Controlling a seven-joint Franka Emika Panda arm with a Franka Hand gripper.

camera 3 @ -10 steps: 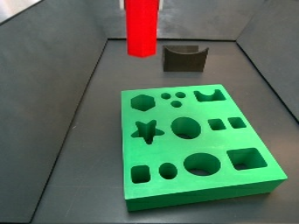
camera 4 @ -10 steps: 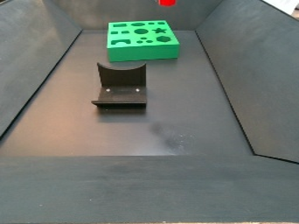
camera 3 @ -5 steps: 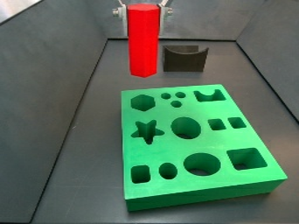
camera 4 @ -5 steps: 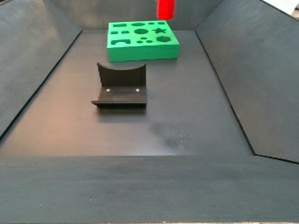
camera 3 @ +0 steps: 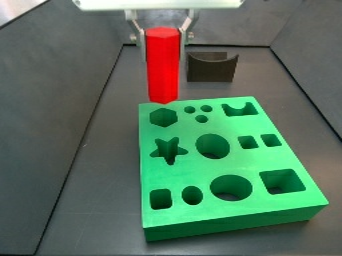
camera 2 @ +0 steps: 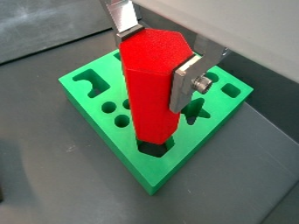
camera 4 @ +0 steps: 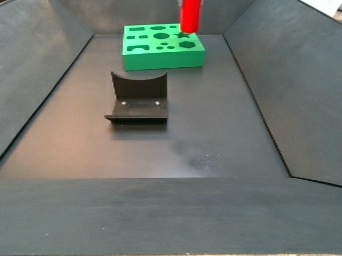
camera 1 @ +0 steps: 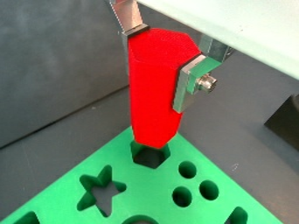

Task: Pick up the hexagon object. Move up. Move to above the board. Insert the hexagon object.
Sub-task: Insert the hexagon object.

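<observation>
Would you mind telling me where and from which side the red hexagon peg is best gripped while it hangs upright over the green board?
Grip the hexagon peg near its top, coming from above, as the gripper does now. Its flat opposite facets suit the silver fingers, and a high hold leaves the lower end free to enter the board's hexagon hole.

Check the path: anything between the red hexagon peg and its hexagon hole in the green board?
Nothing visible. The gripper holds the hexagon object upright over the board, its lower end right above the hexagon cutout in both wrist views. The fixture stands apart from the board, off the path.
</observation>
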